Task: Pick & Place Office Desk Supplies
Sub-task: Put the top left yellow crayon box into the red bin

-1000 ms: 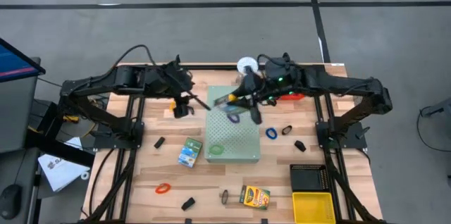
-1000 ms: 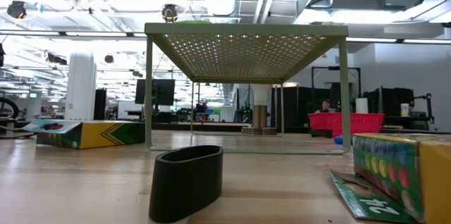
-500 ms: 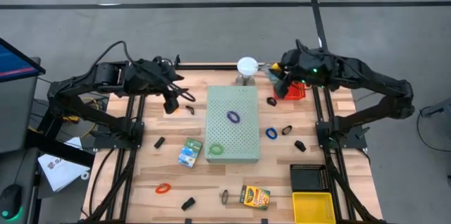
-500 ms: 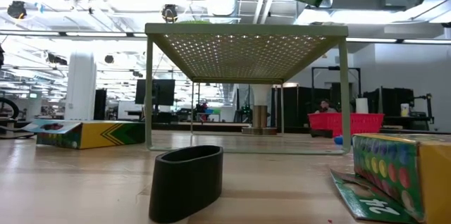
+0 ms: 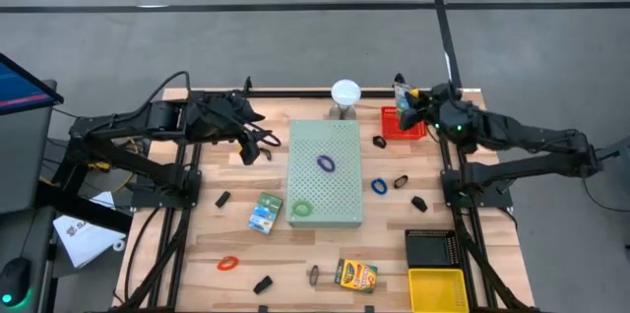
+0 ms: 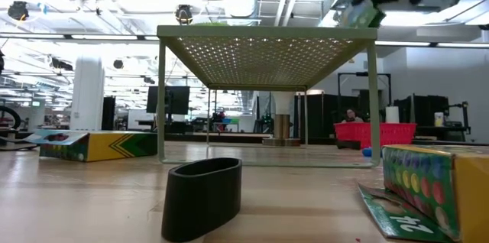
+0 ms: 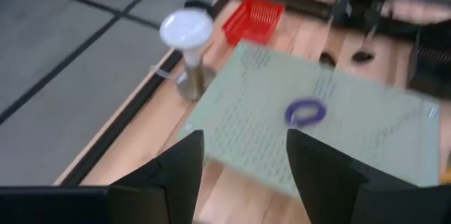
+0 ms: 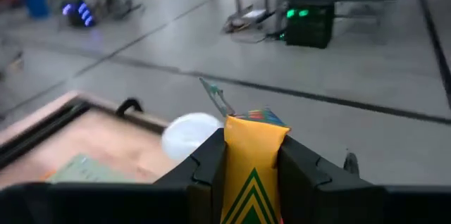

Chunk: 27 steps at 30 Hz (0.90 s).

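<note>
Right wrist view — fingers (image 8: 211,155) clamping crayon box (image 8: 252,160)

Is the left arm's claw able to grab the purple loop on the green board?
Probably yes. The left claw is open and empty beside the green board, and the purple loop lies bare on top with nothing over it.

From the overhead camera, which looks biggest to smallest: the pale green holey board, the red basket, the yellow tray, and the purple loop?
1. Pale-green perforated board, largest by far.
2. Yellow plastic tray and red mesh basket: the tray looks a little larger, but it is cut off at the picture's edge and an arm overlaps the basket, so this is unsure.
3. Purple band loop, smallest.
</note>
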Tool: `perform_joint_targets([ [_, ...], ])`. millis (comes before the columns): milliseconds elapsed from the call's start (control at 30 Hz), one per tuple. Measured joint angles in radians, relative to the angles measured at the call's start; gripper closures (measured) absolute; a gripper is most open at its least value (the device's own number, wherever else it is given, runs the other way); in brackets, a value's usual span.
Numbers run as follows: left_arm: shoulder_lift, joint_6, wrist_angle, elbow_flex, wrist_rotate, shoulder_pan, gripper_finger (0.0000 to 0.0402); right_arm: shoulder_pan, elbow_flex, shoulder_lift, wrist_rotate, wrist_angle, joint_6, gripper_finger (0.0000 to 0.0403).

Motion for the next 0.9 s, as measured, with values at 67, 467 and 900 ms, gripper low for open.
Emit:
perform_joint_targets([
  [67, -0.004, -0.017, 0.034, -0.022, 0.0, -0.002, 0.0206, 0.014, -0.089, -0.031, 0.064, 0.067, 0.034, 0.0317],
  [467, -0.011, -0.081, 0.186, -0.063, -0.028, -0.028, 0.0206, 0.005, -0.368, 0.005, 0.241, 0.306, 0.186, 0.032],
  [900, -0.011, -0.102, 0.247, -0.063, -0.028, -0.034, 0.0206, -0.117, -0.402, 0.283, 0.34, 0.385, 0.297, 0.032],
])
